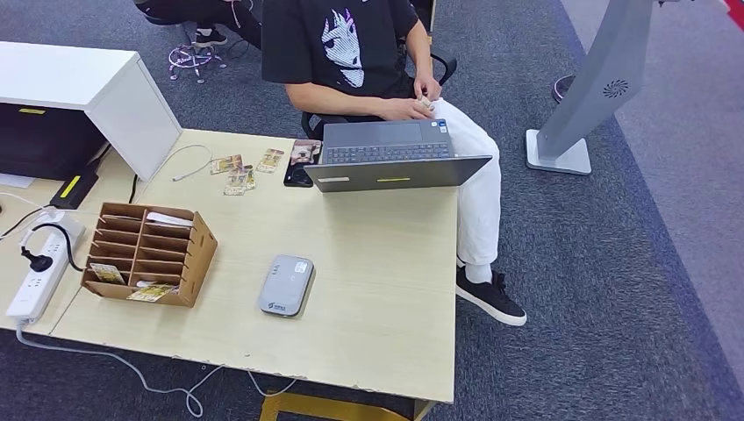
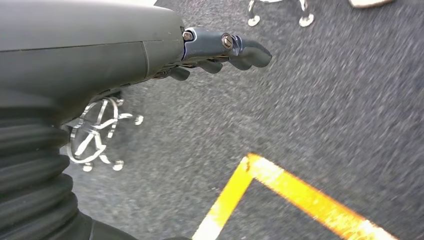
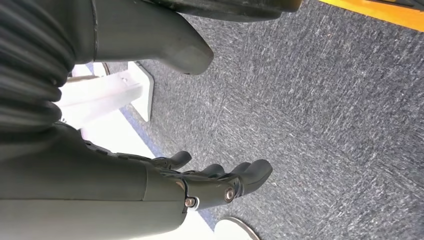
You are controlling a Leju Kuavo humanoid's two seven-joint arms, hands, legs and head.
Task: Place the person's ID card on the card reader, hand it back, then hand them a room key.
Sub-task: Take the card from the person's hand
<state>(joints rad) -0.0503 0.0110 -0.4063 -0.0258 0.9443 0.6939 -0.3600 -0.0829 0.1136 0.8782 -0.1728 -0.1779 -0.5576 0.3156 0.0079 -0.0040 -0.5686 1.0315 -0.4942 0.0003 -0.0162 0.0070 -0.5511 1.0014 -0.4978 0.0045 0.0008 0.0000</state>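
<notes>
Right now, from the head view, the desk (image 1: 386,289) carries a grey card reader (image 1: 287,285) near its middle, lying flat and free on top, a fair spot for a card to be laid on it. At nine o'clock of the reader stands a cardboard rack (image 1: 149,253) with slotted compartments, a few cards in its nearest slots; these are probably the room keys, kept within the left arm's reach. At one o'clock of the reader sits a laptop (image 1: 395,156), and behind it a person (image 1: 351,53) on a chair, holding something small in both hands (image 1: 419,98) at the lap; it may be the ID card, though it is too small to tell. Loose cards (image 1: 239,172) lie at nine o'clock of the laptop.

Next, the left wrist view: the left hand (image 2: 220,52) hangs over grey carpet, fingers gently curled and holding nothing, apart enough to call it open. A yellow line (image 2: 295,192) crosses the floor beneath.

Lastly, the right wrist view: the right hand (image 3: 210,180) also hangs above carpet, fingers loose and spread, empty. Judging by this, the task has not begun.
</notes>
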